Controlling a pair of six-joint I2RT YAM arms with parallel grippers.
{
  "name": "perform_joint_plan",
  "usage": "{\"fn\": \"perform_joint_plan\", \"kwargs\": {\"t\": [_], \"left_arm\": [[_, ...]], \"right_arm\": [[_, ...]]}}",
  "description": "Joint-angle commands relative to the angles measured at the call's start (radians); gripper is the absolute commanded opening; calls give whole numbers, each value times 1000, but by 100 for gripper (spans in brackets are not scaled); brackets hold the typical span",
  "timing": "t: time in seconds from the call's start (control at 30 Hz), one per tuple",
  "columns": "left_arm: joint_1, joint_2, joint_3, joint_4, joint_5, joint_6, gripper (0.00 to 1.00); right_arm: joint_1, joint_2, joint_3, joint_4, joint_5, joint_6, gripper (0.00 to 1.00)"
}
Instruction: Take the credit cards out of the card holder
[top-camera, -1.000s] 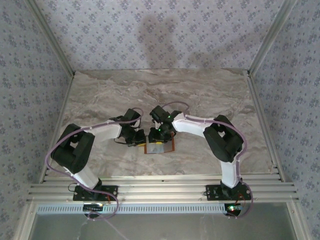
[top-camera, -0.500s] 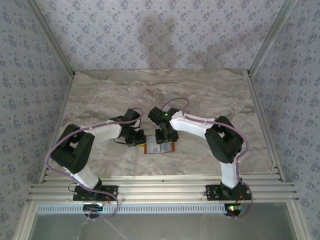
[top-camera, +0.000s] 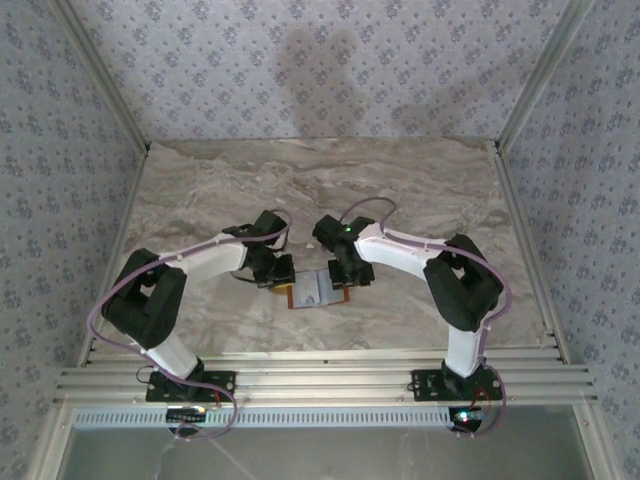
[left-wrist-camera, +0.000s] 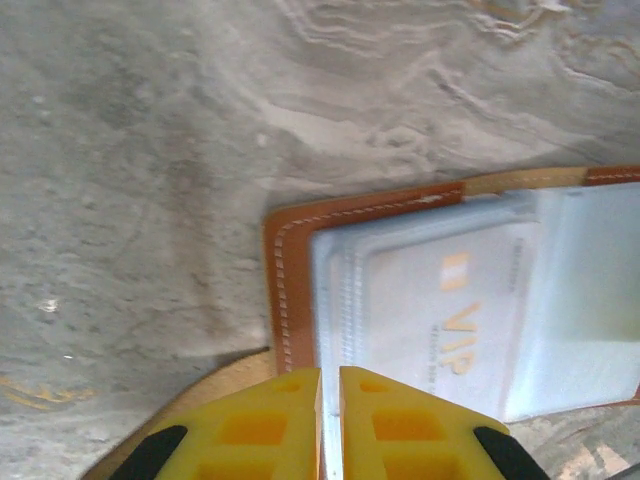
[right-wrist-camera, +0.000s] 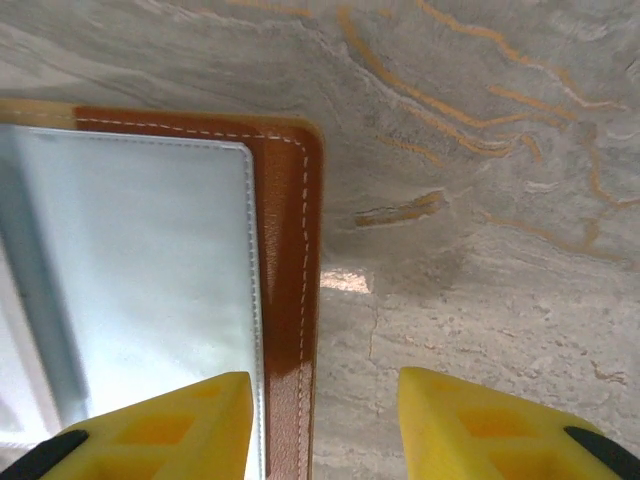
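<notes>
- The card holder (top-camera: 317, 291) lies open and flat on the counter (top-camera: 420, 185), between the left end effector (top-camera: 286, 283) and the right end effector (top-camera: 346, 284).
- A pale credit card (left-wrist-camera: 445, 335) marked "VIP" sits in its left pocket.
- Since a second ago, the right end effector has shifted from above the holder's middle to its right edge, uncovering more of the grey-blue panels. The holder has not moved.
- The left end effector (left-wrist-camera: 330, 376) is clenched, with only a sliver between its fingers, at the holder's (left-wrist-camera: 288, 290) left side. I cannot tell whether it pinches the leather.
- The right end effector (right-wrist-camera: 325, 388) is released and holds nothing. One finger is over the holder's (right-wrist-camera: 292, 250) panel, the other over bare counter.
</notes>
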Motion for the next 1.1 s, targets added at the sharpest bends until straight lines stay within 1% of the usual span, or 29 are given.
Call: {"fn": "perform_joint_plan", "kwargs": {"t": [0.0, 0.13, 0.17, 0.23, 0.3, 0.43, 0.53, 0.6, 0.77, 1.07], "left_arm": [[-27, -1, 37, -34, -15, -14, 14], [-39, 28, 32, -13, -14, -28, 14], [-39, 34, 28, -8, -14, -29, 14], [-41, 42, 22, -2, -14, -32, 14], [-42, 50, 18, 2, -15, -32, 14], [-42, 67, 16, 1, -24, -27, 14], [-43, 72, 13, 0, -40, -21, 14], [-44, 79, 10, -3, -46, -16, 14], [-44, 95, 13, -10, -59, -1, 14], [-44, 125, 38, -27, -73, 17, 13]], "right_arm": [[-6, -59, 1, -4, 2, -4, 41], [-9, -95, 16, 4, -29, -4, 38], [-10, -103, 22, 9, -39, -37, 37], [-11, -118, 30, 32, -76, -39, 35], [-15, -127, 29, 80, -143, -44, 33], [-39, -115, -11, 235, -356, -45, 27], [-65, -83, -59, 383, -471, -20, 22], [-74, -60, -71, 434, -515, 4, 20], [-92, -6, -136, 511, -570, 26, 18], [-111, 33, -221, 593, -599, 51, 20]]}}
